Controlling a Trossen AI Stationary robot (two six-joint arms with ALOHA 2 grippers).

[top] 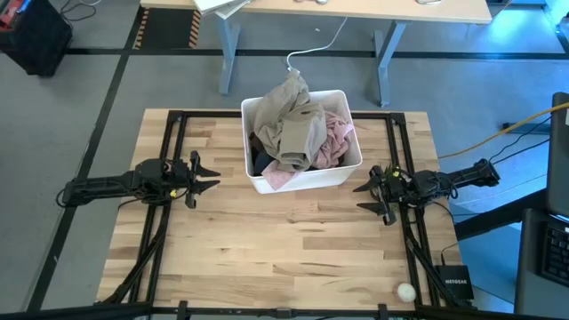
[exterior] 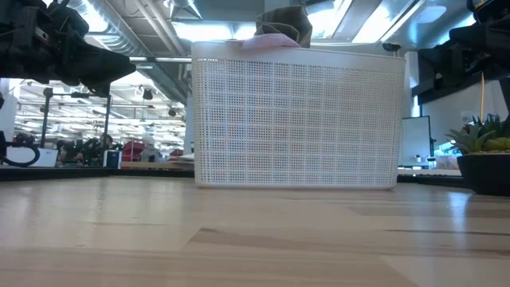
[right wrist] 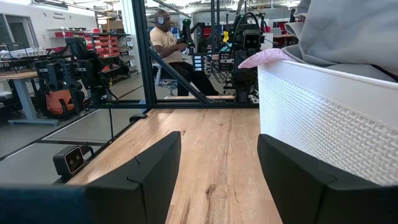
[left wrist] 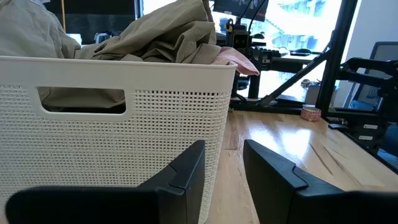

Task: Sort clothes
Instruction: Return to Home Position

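Left gripper (top: 211, 174) and right gripper (top: 363, 197): both spread, empty, flanking the bin (top: 307, 180). Clothes (top: 298, 133) heaped inside (khaki on top). Best approach: descend over the topmost garment, pinch one layer only.

The whole table (top: 293, 249) is seen from straight overhead, while a level look across it is taken from table-top height, close to the white bin (exterior: 296, 119). From each wrist, that same bin (left wrist: 112, 124) is viewed from opposite sides, near at hand.
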